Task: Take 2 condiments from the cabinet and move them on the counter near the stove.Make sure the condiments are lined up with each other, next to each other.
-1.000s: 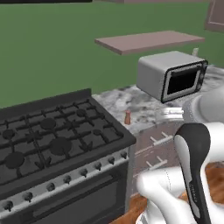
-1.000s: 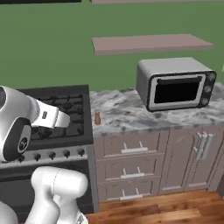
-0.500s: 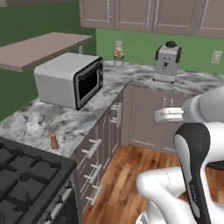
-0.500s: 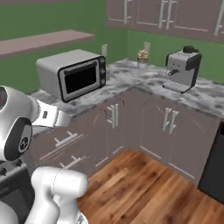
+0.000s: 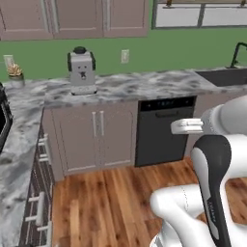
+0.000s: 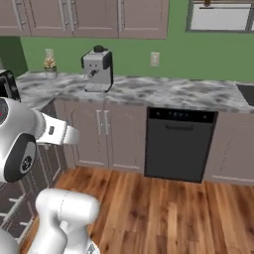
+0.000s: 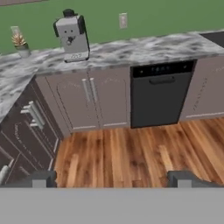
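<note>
My gripper [image 7: 113, 180] is open and empty, its two dark fingertips [image 7: 43, 178] wide apart at the bottom of the hand view. It points across a wooden floor toward the grey-and-white marble counter [image 7: 131, 49], which also runs along the green wall in the left base view [image 5: 144, 84] and the right base view [image 6: 163, 92]. The condiments and the stove are out of view.
A grey coffee machine [image 5: 81, 72] [image 6: 97, 69] stands on the counter beside a small potted plant [image 5: 14, 73]. Below sits a black dishwasher [image 5: 163, 130] [image 6: 179, 144]. A sink [image 5: 226, 76] lies far right. Drawers with silver handles [image 7: 30, 118] flank the left; wooden floor [image 5: 106, 193] is open.
The base has turned right, so the whole picture shifted: stove and microwave slid out to the left, and coffee machine, dishwasher and sink came in. The gripper stays open.
</note>
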